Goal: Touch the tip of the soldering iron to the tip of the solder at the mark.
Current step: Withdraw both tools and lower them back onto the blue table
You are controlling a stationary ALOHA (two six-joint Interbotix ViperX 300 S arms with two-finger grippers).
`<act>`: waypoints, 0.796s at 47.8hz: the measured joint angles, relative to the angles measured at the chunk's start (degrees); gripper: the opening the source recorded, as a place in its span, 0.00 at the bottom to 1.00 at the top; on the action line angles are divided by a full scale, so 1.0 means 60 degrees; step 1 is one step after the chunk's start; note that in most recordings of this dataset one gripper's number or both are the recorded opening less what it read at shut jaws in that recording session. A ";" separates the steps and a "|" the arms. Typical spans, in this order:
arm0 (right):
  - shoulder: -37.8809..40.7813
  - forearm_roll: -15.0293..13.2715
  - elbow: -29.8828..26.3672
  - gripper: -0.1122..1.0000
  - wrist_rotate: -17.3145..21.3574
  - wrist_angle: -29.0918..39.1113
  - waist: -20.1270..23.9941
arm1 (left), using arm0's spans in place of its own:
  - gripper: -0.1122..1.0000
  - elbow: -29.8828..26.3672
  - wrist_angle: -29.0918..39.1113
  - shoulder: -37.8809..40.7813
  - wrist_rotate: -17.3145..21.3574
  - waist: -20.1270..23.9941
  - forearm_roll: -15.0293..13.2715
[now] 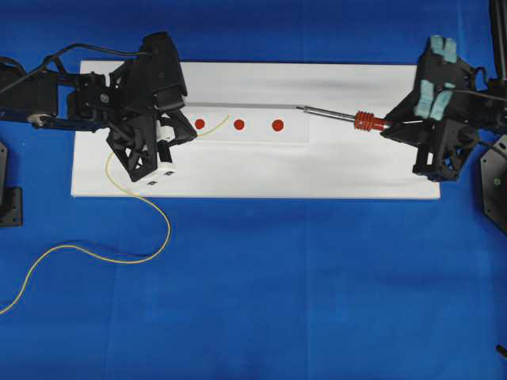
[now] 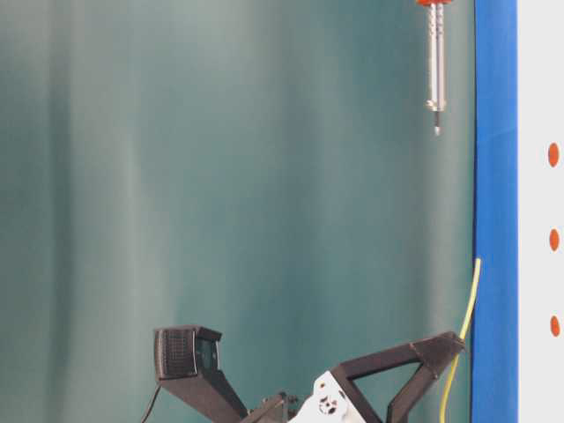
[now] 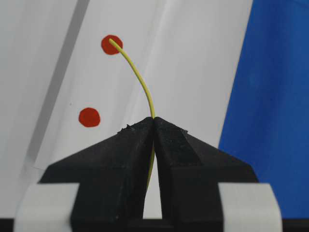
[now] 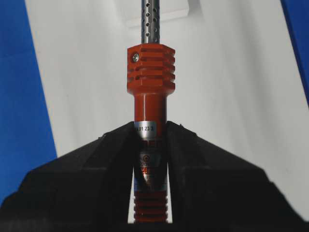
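Observation:
My left gripper [image 1: 184, 133] is shut on the solder [image 1: 167, 229], a thin yellow wire whose long tail curls off the board to the lower left. In the left wrist view the solder [image 3: 140, 79] rises from the closed gripper [image 3: 154, 121], and its tip lies in line with the farther red mark [image 3: 112, 46]. From overhead that tip [image 1: 227, 118] sits between the first mark [image 1: 200, 123] and the second mark [image 1: 238, 124]. My right gripper [image 1: 394, 127] is shut on the soldering iron [image 1: 364, 121]. The iron's tip [image 1: 300, 109] is right of the third mark [image 1: 277, 125].
A white board [image 1: 253, 170] lies on the blue cloth [image 1: 317, 285] and carries the three red marks on a raised white strip. The table-level view shows the iron's tip [image 2: 436, 129] and the solder [image 2: 467, 317] held off the board.

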 measured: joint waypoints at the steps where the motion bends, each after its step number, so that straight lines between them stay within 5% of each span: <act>1: -0.0015 0.0015 0.0044 0.16 0.0044 -0.0059 0.0000 | 0.11 0.0029 -0.0073 -0.0015 0.0000 0.0000 0.0000; 13: -0.0044 0.0176 0.0117 0.16 0.0483 -0.0615 0.0337 | 0.11 0.0264 -0.0454 -0.0132 -0.0337 -0.0483 0.0000; 24: -0.0088 0.0337 0.0117 0.16 0.0923 -0.1348 0.2329 | 0.11 0.0791 -0.1187 -0.0410 -0.1289 -0.2065 0.0015; 38: 0.1099 0.0337 0.0132 0.16 0.1172 -0.2827 0.4438 | 0.11 0.1274 -0.3398 0.0029 -0.1304 -0.4497 0.0000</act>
